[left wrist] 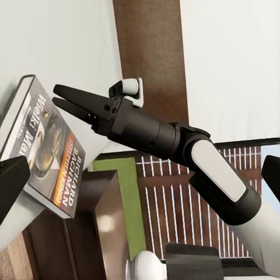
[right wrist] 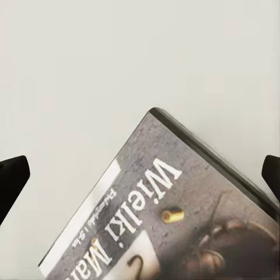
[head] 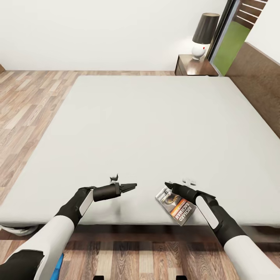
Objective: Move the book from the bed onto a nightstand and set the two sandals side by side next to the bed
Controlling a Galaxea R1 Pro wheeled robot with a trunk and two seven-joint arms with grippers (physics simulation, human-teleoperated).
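Book [head: 175, 205] on bed [head: 155, 128], beside right end effector [head: 170, 186]

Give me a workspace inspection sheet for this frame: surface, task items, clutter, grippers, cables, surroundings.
Surface: bed, flat pale mattress, dark headboard along its right side in the head view.
Job's things: book lying near the mattress's near edge, cover up; nightstand at the bed's far corner; a bit of blue by the left arm at the floor, possibly a sandal, too cropped to confirm.
Clutter: lamp standing on the nightstand.
Grippers: right gripper at the book, jaws look open either side of it in the right wrist view; left gripper over the mattress, holding nothing, jaws open.
Cables: nothing seen.
Surroundings: white walls, wood-plank floor, window beyond the nightstand.
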